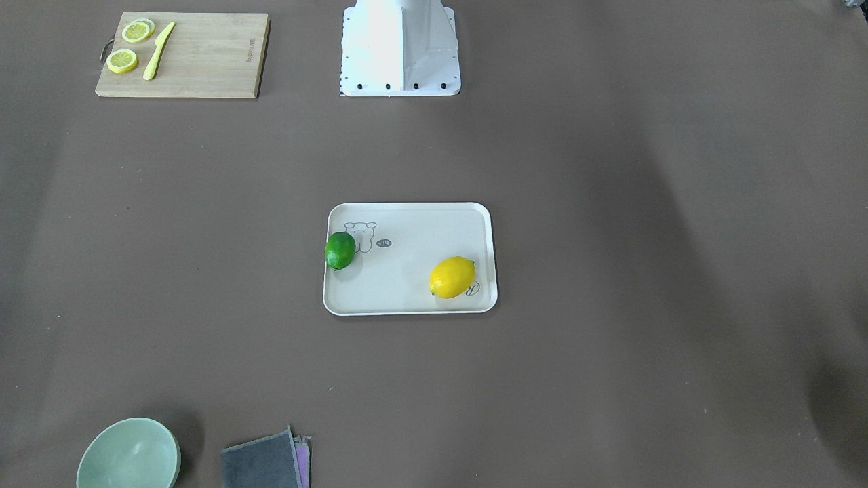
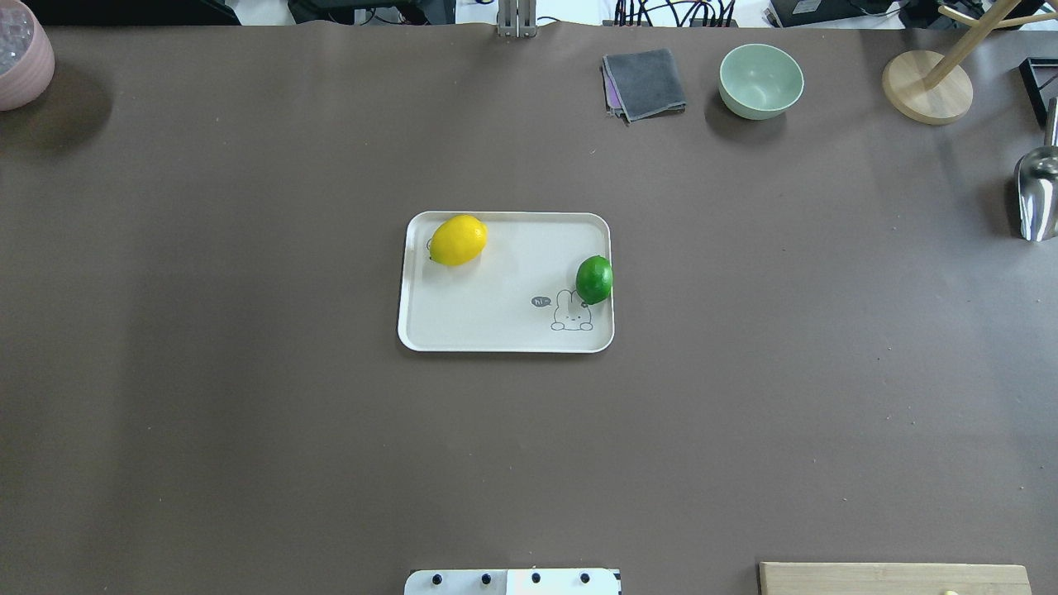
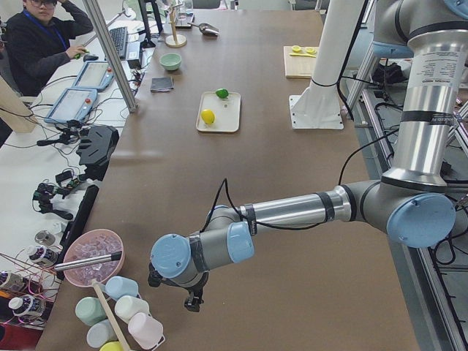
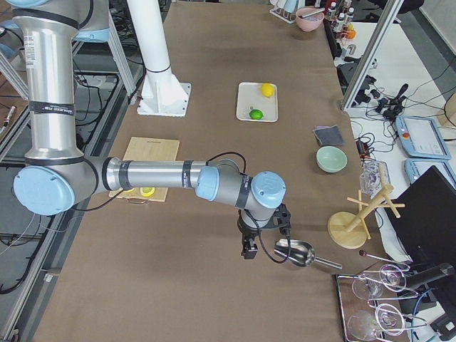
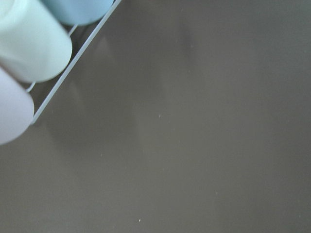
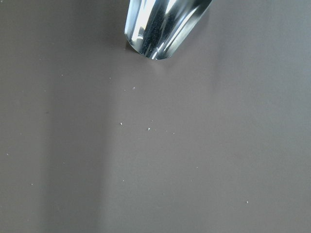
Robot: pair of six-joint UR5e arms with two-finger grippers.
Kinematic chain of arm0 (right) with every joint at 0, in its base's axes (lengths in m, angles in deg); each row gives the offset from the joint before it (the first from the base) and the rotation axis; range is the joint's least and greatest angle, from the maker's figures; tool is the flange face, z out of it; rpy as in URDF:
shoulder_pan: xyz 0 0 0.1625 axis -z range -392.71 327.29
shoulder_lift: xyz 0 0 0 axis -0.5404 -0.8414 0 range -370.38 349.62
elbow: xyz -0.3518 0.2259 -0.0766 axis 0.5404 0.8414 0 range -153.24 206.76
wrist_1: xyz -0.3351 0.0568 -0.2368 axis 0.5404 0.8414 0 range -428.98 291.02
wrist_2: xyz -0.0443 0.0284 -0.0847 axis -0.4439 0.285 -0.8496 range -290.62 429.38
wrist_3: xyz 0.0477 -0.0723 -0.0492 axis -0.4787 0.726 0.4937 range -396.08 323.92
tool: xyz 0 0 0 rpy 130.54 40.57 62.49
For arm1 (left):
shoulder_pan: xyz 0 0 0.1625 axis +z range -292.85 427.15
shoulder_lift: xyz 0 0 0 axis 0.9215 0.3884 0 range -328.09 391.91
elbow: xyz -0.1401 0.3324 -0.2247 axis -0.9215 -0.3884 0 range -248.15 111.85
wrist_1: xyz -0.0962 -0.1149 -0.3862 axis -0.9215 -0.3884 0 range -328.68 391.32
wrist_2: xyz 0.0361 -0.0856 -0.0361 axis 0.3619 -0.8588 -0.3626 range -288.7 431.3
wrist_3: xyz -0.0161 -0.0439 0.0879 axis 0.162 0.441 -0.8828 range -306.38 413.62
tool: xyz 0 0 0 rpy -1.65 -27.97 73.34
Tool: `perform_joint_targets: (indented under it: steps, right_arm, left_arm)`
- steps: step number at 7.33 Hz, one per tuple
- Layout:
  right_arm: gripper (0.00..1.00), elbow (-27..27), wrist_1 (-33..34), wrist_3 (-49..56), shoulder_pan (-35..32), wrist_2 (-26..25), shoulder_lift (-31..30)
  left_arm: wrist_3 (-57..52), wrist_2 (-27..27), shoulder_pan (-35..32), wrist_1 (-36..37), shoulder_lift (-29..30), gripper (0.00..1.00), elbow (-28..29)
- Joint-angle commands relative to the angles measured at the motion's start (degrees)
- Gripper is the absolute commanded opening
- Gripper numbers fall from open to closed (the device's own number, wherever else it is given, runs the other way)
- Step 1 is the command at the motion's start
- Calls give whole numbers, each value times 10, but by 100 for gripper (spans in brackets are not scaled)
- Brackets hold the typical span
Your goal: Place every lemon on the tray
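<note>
The off-white tray (image 2: 496, 335) lies at the table's middle. The yellow lemon (image 2: 457, 240) lies in its far left corner and the green lemon (image 2: 594, 278) against its right rim, next to the printed rabbit. Both also show in the front-facing view, the yellow one (image 1: 452, 276) and the green one (image 1: 340, 250). My left gripper (image 3: 192, 301) hangs over the table's left end beside pastel cups, far from the tray. My right gripper (image 4: 249, 251) hangs at the right end next to a metal scoop (image 4: 293, 253). Both are open.
A bamboo cutting board (image 1: 203, 61) with lemon slices and a yellow knife lies near the robot's base. A green bowl (image 2: 760, 80), a grey cloth (image 2: 645, 83), a wooden stand (image 2: 926, 87) and a pink bowl (image 2: 21, 58) stand along the far edge.
</note>
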Motion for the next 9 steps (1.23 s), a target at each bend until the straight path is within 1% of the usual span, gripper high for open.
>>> perform_joint_targets:
  steps: [1, 4, 6, 9]
  right_arm:
    - [100, 4, -7, -4, -1, 21, -7]
    - [100, 5, -7, -5, -1, 25, -6]
    - [100, 3, -8, -5, -1, 25, -4]
    - [100, 5, -8, -26, -1, 37, -5]
  left_arm:
    - [52, 0, -6, -5, -7, 98, -20]
    - [60, -1, -4, -15, -8, 98, -23]
    - [59, 0, -4, -55, -10, 98, -20]
    - [86, -1, -3, -54, -4, 98, -25]
